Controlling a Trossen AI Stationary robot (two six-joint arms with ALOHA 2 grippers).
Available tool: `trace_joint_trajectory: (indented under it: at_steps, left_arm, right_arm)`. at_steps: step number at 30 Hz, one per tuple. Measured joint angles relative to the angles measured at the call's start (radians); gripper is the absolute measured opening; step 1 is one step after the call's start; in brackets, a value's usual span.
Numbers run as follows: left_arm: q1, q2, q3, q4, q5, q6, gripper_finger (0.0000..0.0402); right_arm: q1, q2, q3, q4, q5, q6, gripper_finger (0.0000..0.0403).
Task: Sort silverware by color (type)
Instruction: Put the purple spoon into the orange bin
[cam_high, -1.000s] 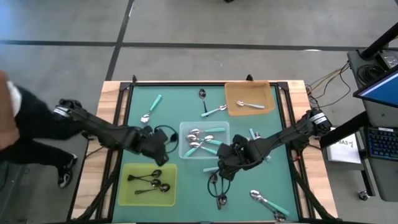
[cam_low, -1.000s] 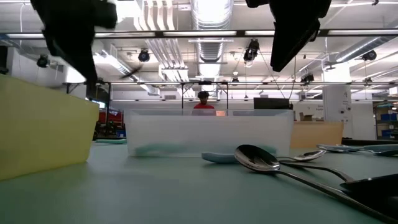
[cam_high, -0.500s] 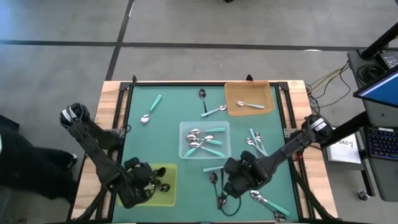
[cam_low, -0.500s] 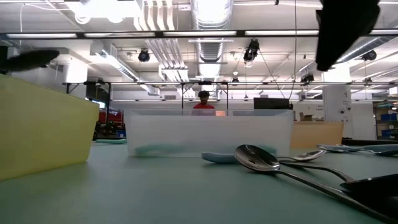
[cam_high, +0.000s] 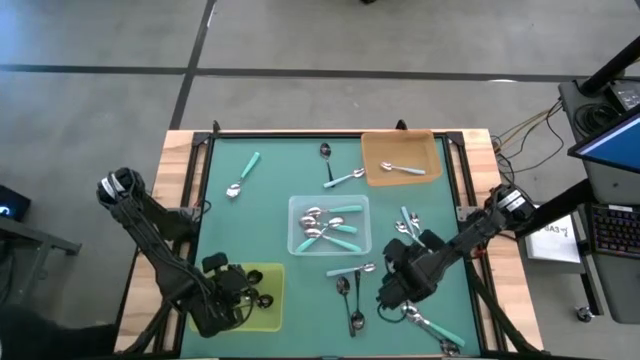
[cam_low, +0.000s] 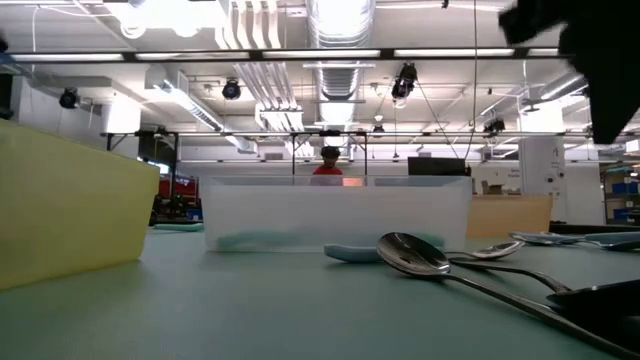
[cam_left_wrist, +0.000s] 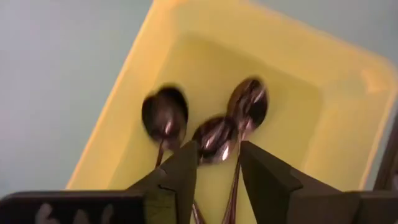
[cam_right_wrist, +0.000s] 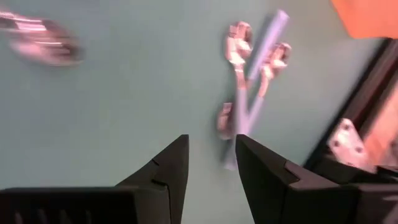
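Note:
Three dark spoons (cam_left_wrist: 211, 134) lie in the yellow-green tray (cam_high: 262, 312) at the near left. My left gripper (cam_left_wrist: 219, 149) hangs open just above them, over the tray (cam_high: 232, 297). My right gripper (cam_right_wrist: 211, 146) is open over bare mat at the near right (cam_high: 395, 292), with nothing between its fingers. Two dark spoons (cam_high: 349, 300) and a teal-handled spoon (cam_high: 350, 270) lie on the mat to its left. Teal-handled utensils (cam_right_wrist: 252, 93) lie beyond it, toward the far edge.
The clear tray (cam_high: 296, 244) at centre holds teal-handled spoons. The orange tray (cam_high: 372, 148) at the far right holds a silver spoon. Loose pieces lie at the far left (cam_high: 243, 172), far middle (cam_high: 343, 178) and near right (cam_high: 432, 326). A spoon (cam_low: 415, 255) lies close to the low camera.
My left gripper has swung from beside the clear tray toward the table's near-left corner and now hangs over the yellow-green tray. My right gripper has gone toward the near edge, then toward the right edge, uncovering the dark spoons on the mat.

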Motion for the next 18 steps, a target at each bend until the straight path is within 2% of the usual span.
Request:
trace_joint_trajectory:
  at_steps: [8,18]
  left_arm:
    - [0.001,-0.001,0.093,-0.007,-0.112,0.128,0.0116]
    - [0.001,-0.001,0.206,-0.036,-0.224,0.205,0.0115]
  right_arm:
    - [-0.106,-0.083,-0.270,0.090,-0.156,-0.061,0.0123]
    - [-0.187,-0.362,-0.527,0.355,-0.187,-0.056,0.0123]
